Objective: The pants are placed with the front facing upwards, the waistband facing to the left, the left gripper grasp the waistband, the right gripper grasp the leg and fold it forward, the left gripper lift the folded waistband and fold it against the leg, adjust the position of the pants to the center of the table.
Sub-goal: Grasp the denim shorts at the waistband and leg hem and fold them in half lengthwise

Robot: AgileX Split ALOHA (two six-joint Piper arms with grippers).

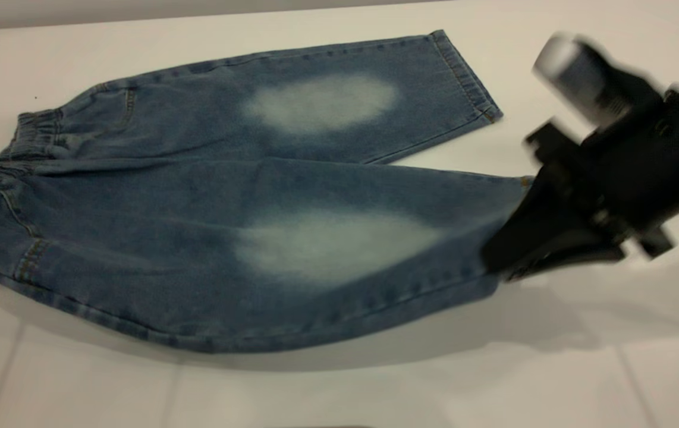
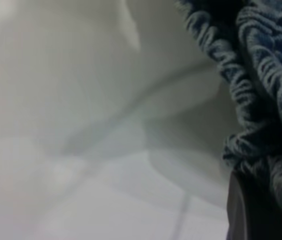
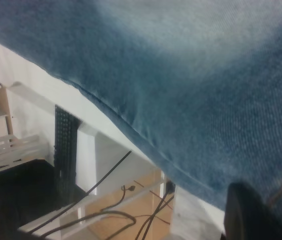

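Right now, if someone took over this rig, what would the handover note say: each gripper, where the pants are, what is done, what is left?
Right gripper: at the hem of the near leg, shut on it, with the leg raised off the table.
Left gripper: at the waistband on the left side, shut on the gathered elastic; only a dark finger shows.
Pants: front up, waistband left, far leg flat on the table.
Done: both grasps made, near leg lifted.
Left: fold the near leg forward onto the far leg, fold the waistband against the legs, centre the pants.
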